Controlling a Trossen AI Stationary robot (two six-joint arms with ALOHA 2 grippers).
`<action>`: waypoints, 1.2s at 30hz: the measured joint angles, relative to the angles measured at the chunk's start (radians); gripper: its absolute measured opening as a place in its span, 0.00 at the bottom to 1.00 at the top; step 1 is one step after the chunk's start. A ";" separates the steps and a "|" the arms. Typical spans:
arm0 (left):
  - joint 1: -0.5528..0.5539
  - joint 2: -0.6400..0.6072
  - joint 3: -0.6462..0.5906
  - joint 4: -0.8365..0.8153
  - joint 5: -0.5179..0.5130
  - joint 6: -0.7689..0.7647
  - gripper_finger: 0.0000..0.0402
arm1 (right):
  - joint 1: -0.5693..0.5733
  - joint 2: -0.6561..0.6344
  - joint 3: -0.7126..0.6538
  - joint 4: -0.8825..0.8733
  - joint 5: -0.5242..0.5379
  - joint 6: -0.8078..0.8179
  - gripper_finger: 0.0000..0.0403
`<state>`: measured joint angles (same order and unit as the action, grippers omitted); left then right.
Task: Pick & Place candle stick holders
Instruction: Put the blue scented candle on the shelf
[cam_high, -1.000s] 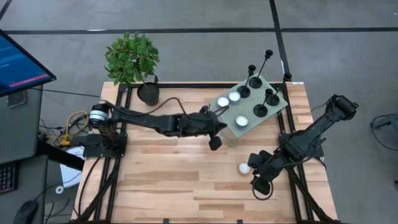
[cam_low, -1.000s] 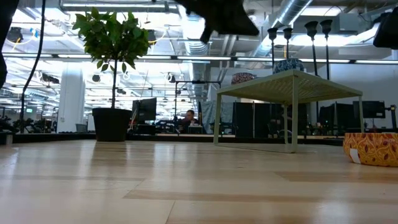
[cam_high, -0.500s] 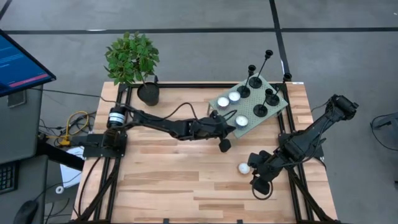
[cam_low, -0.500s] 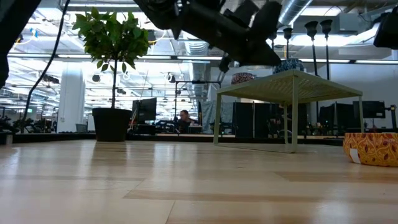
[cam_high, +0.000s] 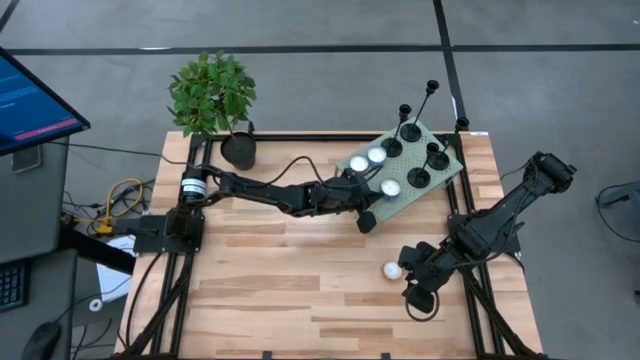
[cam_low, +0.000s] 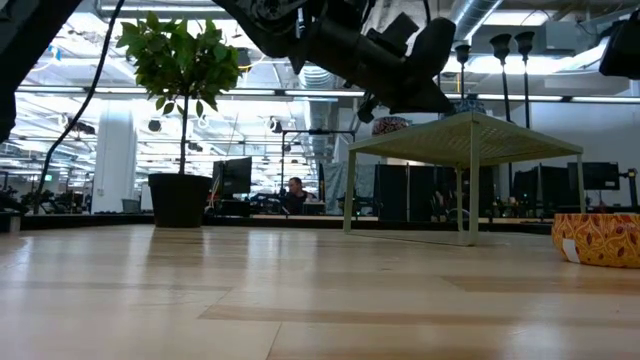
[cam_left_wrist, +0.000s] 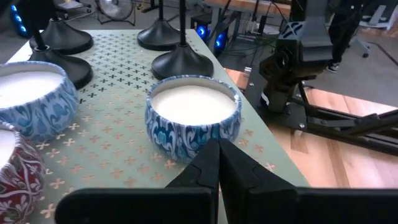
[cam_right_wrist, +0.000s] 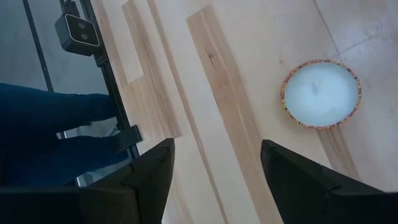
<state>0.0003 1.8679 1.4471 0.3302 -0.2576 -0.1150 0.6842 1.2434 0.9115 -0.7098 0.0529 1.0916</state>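
Two dark arms share the pale wooden plank table (cam_high: 300, 290), and the risks run down from that surface to the smallest thing on it. Toward two o'clock on the table stands the sage-green perforated metal stand (cam_high: 440, 178), raised on thin legs; a sideways shove from the left arm could, I judge, rock it and spill everything it carries. On its far half sit the matte-black candle stick holders with disc bases and thin stems (cam_high: 418, 178), bunched close, so a nudge to one tall stem may well topple its neighbours. The left gripper (cam_left_wrist: 217, 163) hovers at the stand's seven o'clock edge with its fingers pinched together and empty, pointing at the blue-and-white patterned tin candle (cam_left_wrist: 193, 116) that lies between it and the holders; pushing on with the tips pressed together like this would likely bulldoze that tin into the nearest base, and the fingers must part before any stem can be taken. The right gripper (cam_right_wrist: 214, 171) waits at five o'clock with fingers spread wide, holding nothing, near the small orange-rimmed white tealight (cam_right_wrist: 320, 93); how much room lies between them I cannot tell, so a careless sweep might send it rolling.
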 joint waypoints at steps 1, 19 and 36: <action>0.003 0.000 0.000 0.000 0.003 -0.003 0.00 | 0.000 0.000 0.000 0.000 0.000 0.000 0.57; 0.016 -0.043 -0.003 -0.006 0.075 0.011 0.00 | -0.091 0.000 0.005 0.020 0.001 -0.027 0.57; -0.158 -0.724 -0.039 -0.495 -0.349 0.059 0.00 | -0.404 0.002 0.568 -0.474 0.523 -0.348 0.01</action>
<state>-0.1576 1.1435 1.4080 -0.1645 -0.6069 -0.0559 0.2799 1.2454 1.4798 -1.1838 0.5761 0.7436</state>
